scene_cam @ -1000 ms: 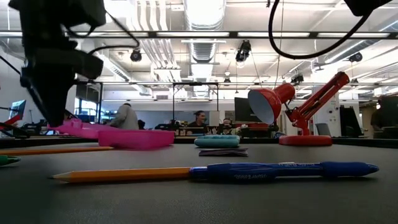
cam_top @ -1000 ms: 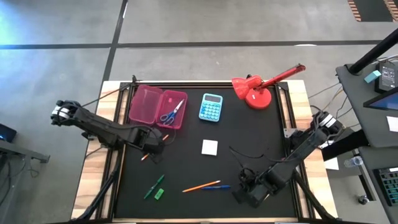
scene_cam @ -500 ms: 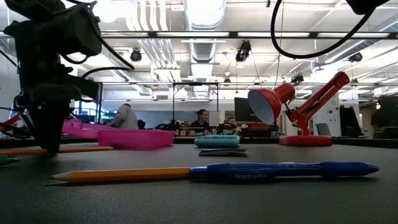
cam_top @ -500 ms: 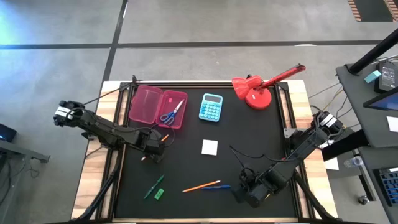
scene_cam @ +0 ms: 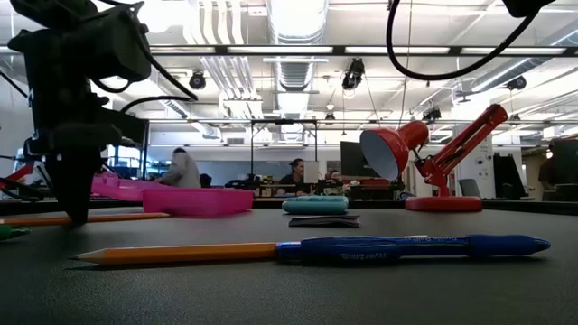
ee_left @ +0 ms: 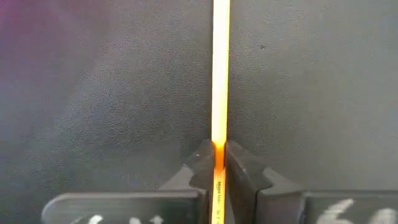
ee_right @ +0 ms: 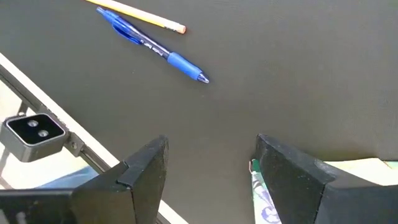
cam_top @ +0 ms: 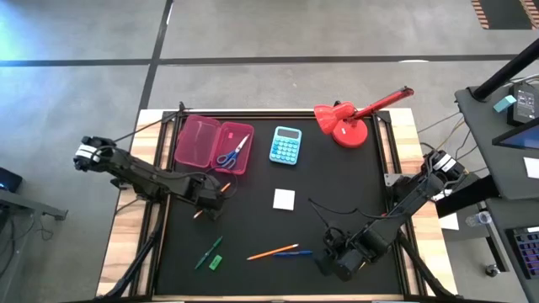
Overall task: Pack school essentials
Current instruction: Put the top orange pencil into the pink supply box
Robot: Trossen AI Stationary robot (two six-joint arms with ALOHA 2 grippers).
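A light-blue calculator (cam_top: 285, 145) lies near the table's far edge, beside a red desk lamp (cam_top: 349, 119). People (scene_cam: 291, 173) sit in the room beyond the black table (cam_top: 337, 202).

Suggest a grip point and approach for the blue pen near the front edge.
Grip the blue pen mid-barrel, from straight above, fingers across its width. It lies flat, with the orange pencil close alongside, so stay toward the end away from the pencil.

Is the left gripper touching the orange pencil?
Touching. The left wrist view shows the left gripper closed on the orange pencil, both fingers pressed against it with no gap.
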